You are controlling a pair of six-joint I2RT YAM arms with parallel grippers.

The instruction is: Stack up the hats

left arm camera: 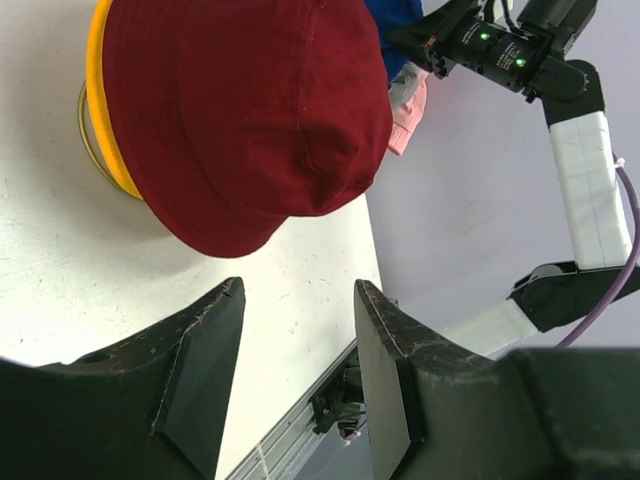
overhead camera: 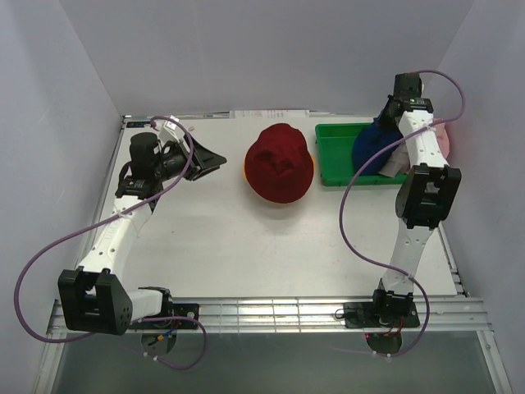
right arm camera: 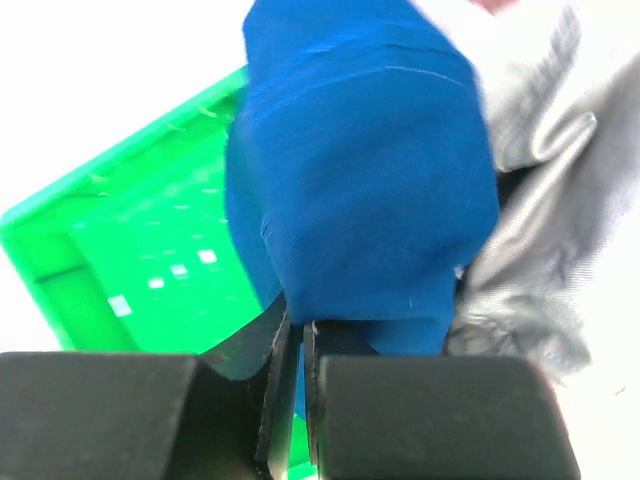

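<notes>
Your left claw (overhead camera: 212, 158) hangs spread over the bare surface (overhead camera: 246, 246), just left of the red hat (overhead camera: 279, 164), which sits atop the yellow hat (left arm camera: 100, 130) mid-surface. Further right, the bin (overhead camera: 332, 160) holds the grey hat (right arm camera: 540, 200). The blue hat (right arm camera: 360, 170) bunches against it, its fabric pinched in your right claw (right arm camera: 297, 345). The right arm (overhead camera: 422, 197) hides most of the pink hat (overhead camera: 444, 139).
</notes>
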